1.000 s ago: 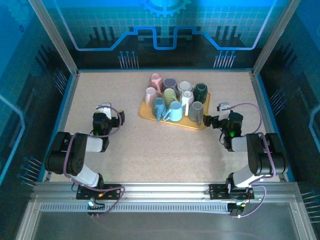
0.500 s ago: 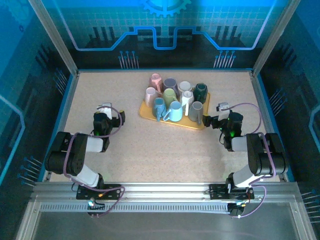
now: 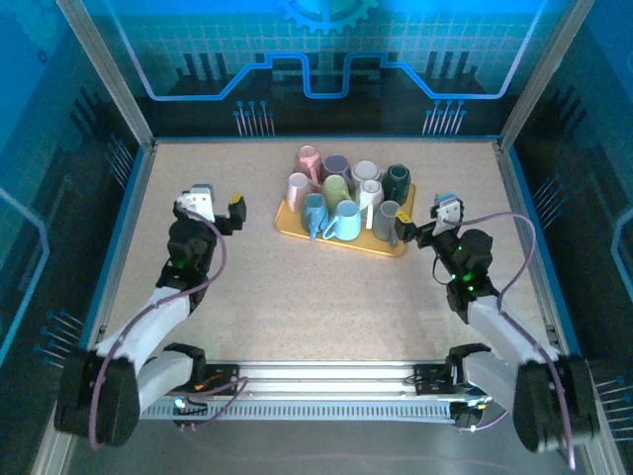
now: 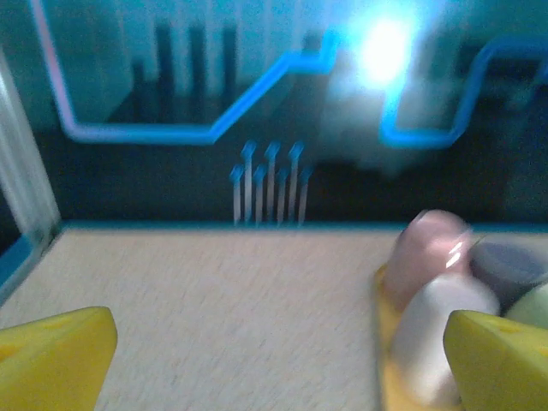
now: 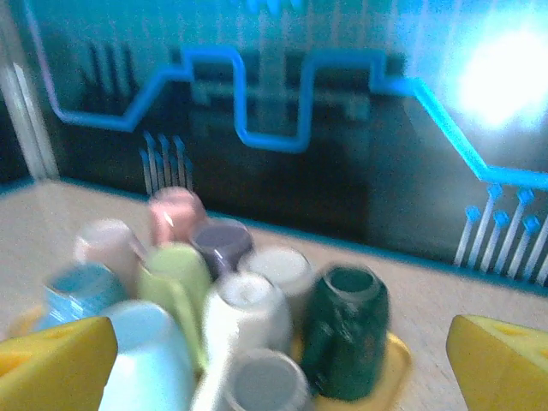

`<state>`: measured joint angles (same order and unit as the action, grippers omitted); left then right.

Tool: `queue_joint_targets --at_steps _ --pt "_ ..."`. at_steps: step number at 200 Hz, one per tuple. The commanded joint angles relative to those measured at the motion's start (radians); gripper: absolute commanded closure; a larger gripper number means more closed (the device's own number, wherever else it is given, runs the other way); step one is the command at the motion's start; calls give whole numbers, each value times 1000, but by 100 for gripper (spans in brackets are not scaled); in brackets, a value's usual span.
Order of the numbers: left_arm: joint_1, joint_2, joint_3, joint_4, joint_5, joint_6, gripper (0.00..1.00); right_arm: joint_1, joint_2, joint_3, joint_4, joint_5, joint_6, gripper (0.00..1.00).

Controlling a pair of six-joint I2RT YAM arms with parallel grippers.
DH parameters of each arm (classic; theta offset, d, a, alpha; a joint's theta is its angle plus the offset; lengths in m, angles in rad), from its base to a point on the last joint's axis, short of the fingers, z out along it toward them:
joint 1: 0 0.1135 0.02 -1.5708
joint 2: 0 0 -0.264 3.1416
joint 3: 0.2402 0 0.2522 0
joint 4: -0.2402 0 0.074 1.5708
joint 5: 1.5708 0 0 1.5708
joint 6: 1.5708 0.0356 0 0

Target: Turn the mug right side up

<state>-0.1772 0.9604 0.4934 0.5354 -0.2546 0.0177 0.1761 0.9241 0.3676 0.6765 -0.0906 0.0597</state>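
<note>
Several mugs stand upside down, packed together on a yellow tray point(image 3: 289, 224) at the back middle of the table, among them a dark green mug point(image 3: 397, 181), a grey mug point(image 3: 387, 220) and a pink mug point(image 3: 309, 158). My left gripper point(image 3: 220, 206) hangs open to the left of the tray, apart from it, with bare table between its yellow fingertips point(image 4: 51, 355). My right gripper point(image 3: 425, 218) is open just right of the tray. In its wrist view the dark green mug point(image 5: 347, 342) and the grey mug point(image 5: 261, 381) lie ahead of its yellow fingertips point(image 5: 501, 360).
The tan table runs from the tray to a blue rim and the dark back wall point(image 3: 316, 99). Aluminium posts point(image 3: 104, 69) stand at the back corners. In the left wrist view the pink mug point(image 4: 428, 248) and a pale mug point(image 4: 437, 334) sit at the tray's left end.
Both arms have unfolded from their low resting pose and risen. Each gripper has moved away from the bases, the right one closer to the tray. Both stay open.
</note>
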Motion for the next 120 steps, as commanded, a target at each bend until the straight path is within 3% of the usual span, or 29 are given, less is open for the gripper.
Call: queue_joint_targets --at_steps 1,17,29,50,69,87,101,120 --pt "-88 -159 100 -290 53 -99 1 140 -153 59 -219 130 137 0" --pt "-189 -263 80 -327 106 -251 1 277 -237 94 -375 144 139 0" --pt "-270 -311 97 -427 84 -349 1 377 -277 128 -508 173 129 0" --pt "-414 -305 215 -734 38 -386 1 541 -283 253 -792 493 291 0" --pt "-526 -243 296 -965 21 -411 1 637 -170 454 -1110 635 298 0" --pt "-576 -196 343 -1126 -17 -489 1 626 -57 626 -1303 547 238 0" --pt "-571 -175 373 -1200 -18 -545 1 592 -16 652 -1338 618 355 0" --pt "-563 -174 411 -1295 -39 -582 1 422 22 659 -1299 329 359 0"
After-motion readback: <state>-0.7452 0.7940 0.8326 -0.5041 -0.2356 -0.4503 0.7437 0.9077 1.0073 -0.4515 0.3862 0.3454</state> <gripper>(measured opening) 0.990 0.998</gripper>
